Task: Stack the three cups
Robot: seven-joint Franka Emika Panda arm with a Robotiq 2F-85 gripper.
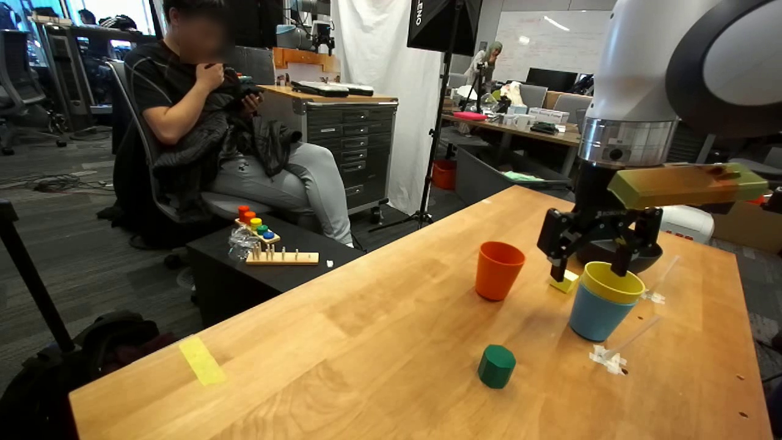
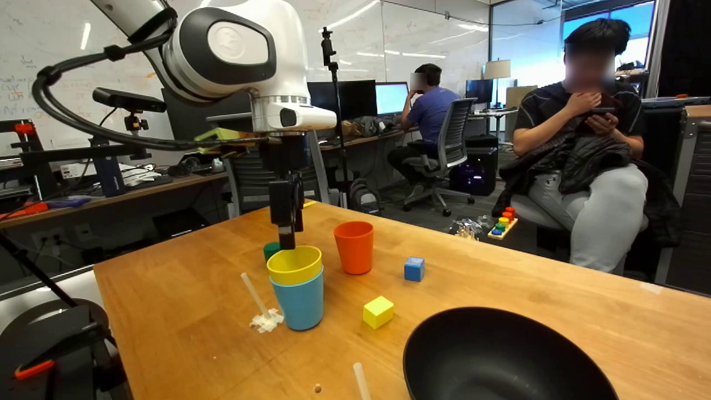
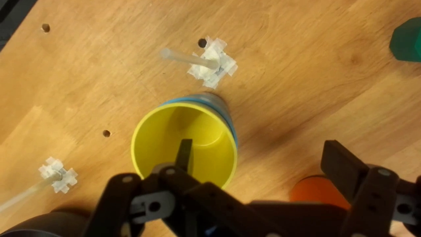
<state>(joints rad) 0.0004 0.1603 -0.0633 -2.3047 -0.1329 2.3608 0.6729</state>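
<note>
Wrist view, centre: a smooth yellow cup (image 3: 210, 140) sits nested in the light blue cup (image 1: 602, 315), its rim standing higher. The gripper (image 3: 258, 143) has its fingers spread wide, one over the yellow opening. In an exterior view, the plain orange cup (image 1: 500, 272) stands mouth-up right of centre on a honey-coloured wooden table (image 1: 342, 348); upper left, a man (image 1: 189, 104) sits near a dark drawer cabinet (image 1: 351, 143).
</note>
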